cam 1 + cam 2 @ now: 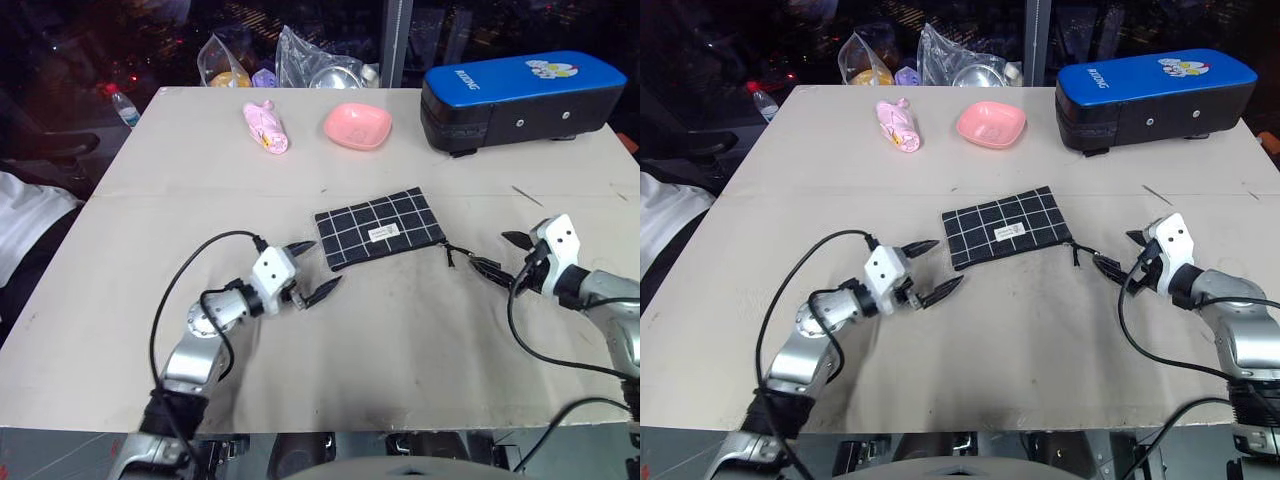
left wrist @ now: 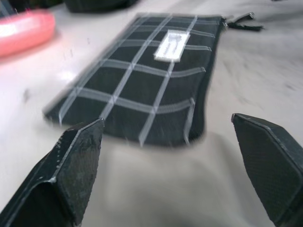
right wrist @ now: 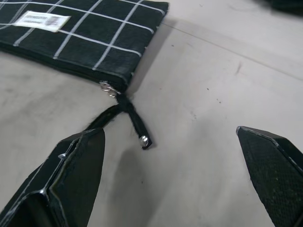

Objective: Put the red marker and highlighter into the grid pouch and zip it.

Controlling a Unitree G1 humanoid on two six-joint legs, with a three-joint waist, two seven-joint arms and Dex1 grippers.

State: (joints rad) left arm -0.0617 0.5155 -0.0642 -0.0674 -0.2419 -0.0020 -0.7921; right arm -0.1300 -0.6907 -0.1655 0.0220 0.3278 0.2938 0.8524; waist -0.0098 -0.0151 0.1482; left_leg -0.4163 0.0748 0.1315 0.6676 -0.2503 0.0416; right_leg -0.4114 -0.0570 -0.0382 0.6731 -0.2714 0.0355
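**Me:** On the desk (image 1: pixel 400 330) ahead of me lies the grid pouch (image 1: pixel 380 228), flat, label side up, roughly between my two arms.

**Partner:** Is it zipped?

**Me:** From my right wrist view the zipper slider sits at the pouch's corner and the edge looks closed along what I can see. The black zipper pull (image 3: pixel 135 124) trails off that corner onto the desk, pointing toward my right side.

**Partner:** Your end effectors?

**Me:** My left end effector (image 1: pixel 312 270) has its two black fingers spread wide with nothing between them; it sits just beside the pouch's near left corner, not touching it. My right end effector (image 1: pixel 500 253) is spread wide too, empty, near the end of the zipper pull but apart from it.

**Partner:** The red marker and the highlighter?

**Me:** I can't tell where they are.

**Partner:** What else is on the desk?

**Me:** Toward the far edge, a pink bowl (image 1: pixel 357 125), a pink bundled thing (image 1: pixel 266 127) to its left, and a big blue-and-black case (image 1: pixel 520 98) at the far right. Clear plastic bags (image 1: pixel 300 60) sit beyond the far edge.
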